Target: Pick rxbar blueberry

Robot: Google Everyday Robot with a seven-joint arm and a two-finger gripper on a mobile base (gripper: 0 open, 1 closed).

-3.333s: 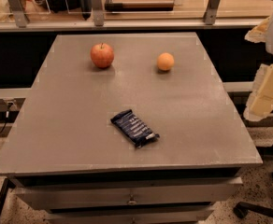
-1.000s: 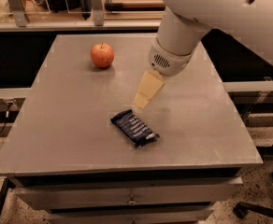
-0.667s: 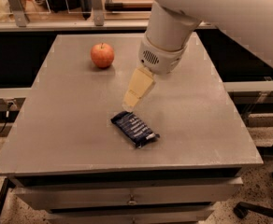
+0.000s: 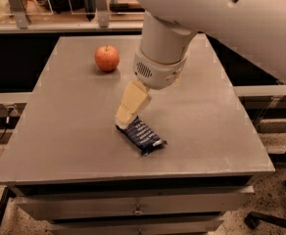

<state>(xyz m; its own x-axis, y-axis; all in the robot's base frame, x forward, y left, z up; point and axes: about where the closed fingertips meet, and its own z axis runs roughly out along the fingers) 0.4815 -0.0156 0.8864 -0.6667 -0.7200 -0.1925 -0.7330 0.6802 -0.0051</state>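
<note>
- While my gripper (image 4: 123,116) hangs tilted over the far left end of the rxbar blueberry (image 4: 144,136), its cream tip sits right at that crimped end; I cannot tell whether it touches the wrapper.
- My gripper is wide open.
- Behind and above the bar rises my white wrist housing (image 4: 160,58), and my broad upper arm (image 4: 241,28) sweeps off above and to the right of the bar.
- The bar lies flat and on a diagonal, dark navy with white lettering, its near end turned toward the front right.
- Under the bar spreads the grey table (image 4: 69,131).
- Well behind the bar and to its left stands a red apple (image 4: 107,58), far apart from it.
- Below the bar, the table's front shows a drawer (image 4: 138,207).
</note>
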